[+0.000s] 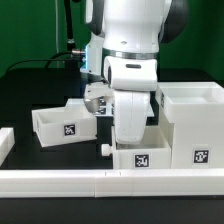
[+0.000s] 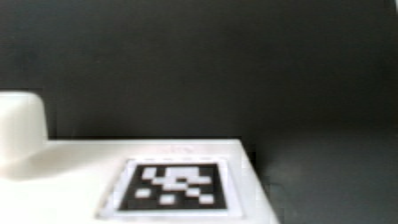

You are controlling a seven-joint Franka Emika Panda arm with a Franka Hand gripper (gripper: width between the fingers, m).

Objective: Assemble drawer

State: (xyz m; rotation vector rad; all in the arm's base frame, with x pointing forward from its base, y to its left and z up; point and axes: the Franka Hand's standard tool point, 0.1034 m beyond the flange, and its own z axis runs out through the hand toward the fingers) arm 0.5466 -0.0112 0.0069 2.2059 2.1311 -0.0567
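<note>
In the exterior view the drawer is not yet assembled, its three parts standing apart on the desk (image 1: pixel 30 90). The housing (image 1: pixel 195 120) is at the view's right, open side up. One tray (image 1: pixel 140 156) stands just beside it against the rail (image 1: pixel 100 182), its knob (image 1: pixel 105 150) pointing to the view's left. The other tray (image 1: pixel 58 124) waits farther to the left, away from the arm. The arm (image 1: pixel 130 55) reaches down over the near tray, and the gripper (image 1: pixel 131 135) sits low at that tray's knob-side edge. Its fingers are hidden behind the tray wall and the arm's own bulk, so it cannot be told whether they are spread or pinching. The rail probably braces the tray so it cannot slide under the arm's push. In the wrist view a white face with a tag (image 2: pixel 175 185) fills the lower part, with bare desk (image 2: pixel 196 60) beyond. A rounded white stub (image 2: pixel 18 130) beside the tag is likely the knob, which suggests the camera is close over the near tray. No fingers show here either. Judging by this, the step in hand is letting go of that tray beside the housing.
</note>
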